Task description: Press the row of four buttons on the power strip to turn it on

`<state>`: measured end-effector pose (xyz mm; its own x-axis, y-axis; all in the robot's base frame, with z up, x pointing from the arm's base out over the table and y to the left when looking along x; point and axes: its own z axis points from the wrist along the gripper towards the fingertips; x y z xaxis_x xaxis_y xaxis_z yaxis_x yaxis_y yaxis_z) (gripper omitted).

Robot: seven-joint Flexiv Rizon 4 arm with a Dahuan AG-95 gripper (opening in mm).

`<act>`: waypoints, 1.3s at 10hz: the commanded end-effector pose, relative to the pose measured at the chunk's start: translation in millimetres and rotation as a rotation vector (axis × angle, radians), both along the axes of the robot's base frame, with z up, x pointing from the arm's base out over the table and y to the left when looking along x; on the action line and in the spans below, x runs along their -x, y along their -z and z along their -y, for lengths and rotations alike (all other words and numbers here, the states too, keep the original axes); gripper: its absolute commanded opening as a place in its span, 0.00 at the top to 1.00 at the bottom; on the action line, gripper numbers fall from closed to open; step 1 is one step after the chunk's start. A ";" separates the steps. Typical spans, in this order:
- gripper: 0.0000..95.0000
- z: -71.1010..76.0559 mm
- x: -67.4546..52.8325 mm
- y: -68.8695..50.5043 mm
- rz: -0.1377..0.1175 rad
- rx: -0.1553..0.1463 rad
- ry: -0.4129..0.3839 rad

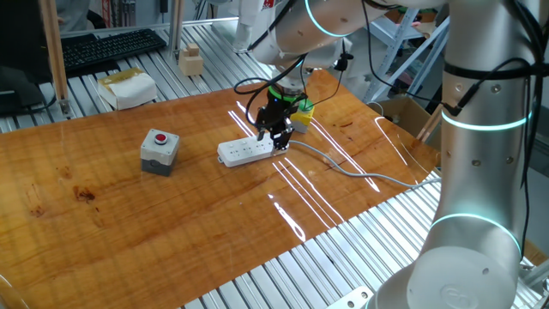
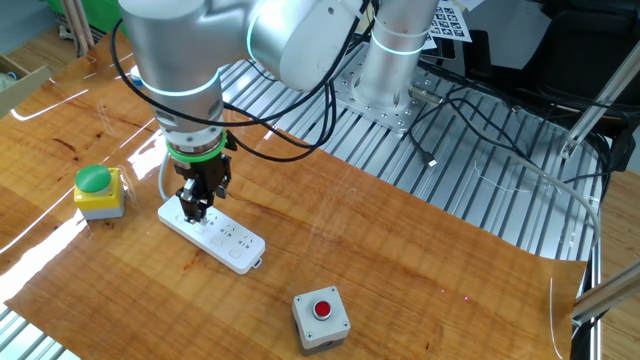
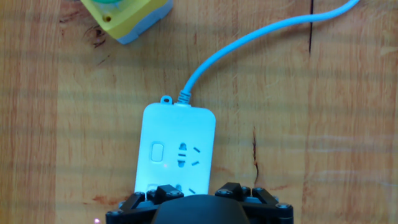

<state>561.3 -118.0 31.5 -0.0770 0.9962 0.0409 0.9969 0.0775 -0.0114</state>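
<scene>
The white power strip [image 1: 243,153] lies flat on the wooden table, its grey-white cable [image 1: 347,166] trailing to the right. My gripper [image 1: 280,139] points straight down over the strip's cable end, very close to its top face [image 2: 222,238]. In the hand view the power strip [image 3: 177,140] fills the middle. One white button [image 3: 157,152] of the row shows fully, and a second [image 3: 151,186] is half hidden by my left finger [image 3: 163,192]. The other buttons are covered by the hand. My gripper [image 3: 199,190] stands open with a gap between its fingers and holds nothing.
A grey box with a red button [image 1: 159,149] stands left of the strip. A yellow and green box [image 2: 98,190] sits just beyond the cable end. A cardboard box [image 1: 127,87] and a keyboard [image 1: 111,47] lie past the table's far edge.
</scene>
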 end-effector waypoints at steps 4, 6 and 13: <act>0.40 -1.2 -1.9 6.4 -0.001 -0.018 -0.010; 0.40 -1.4 -2.3 8.7 0.002 -0.020 -0.010; 0.40 -1.0 -1.9 4.8 0.004 -0.040 -0.013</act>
<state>563.6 -117.4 26.3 -0.0903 0.9928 0.0792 0.9958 0.0910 -0.0048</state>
